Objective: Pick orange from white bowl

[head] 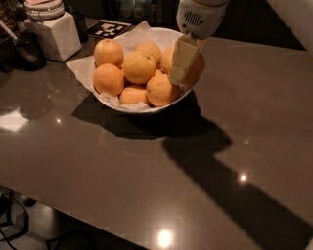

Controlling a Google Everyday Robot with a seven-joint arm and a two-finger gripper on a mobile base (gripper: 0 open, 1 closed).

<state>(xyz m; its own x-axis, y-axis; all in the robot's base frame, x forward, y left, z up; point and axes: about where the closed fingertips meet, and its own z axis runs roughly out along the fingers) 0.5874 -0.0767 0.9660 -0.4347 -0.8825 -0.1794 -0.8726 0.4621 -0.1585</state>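
gripper (182,73) at top-centre of view, angled down and slightly left, directly under the white vented wrist housing (200,17), arm (293,12) in upper-right corner.
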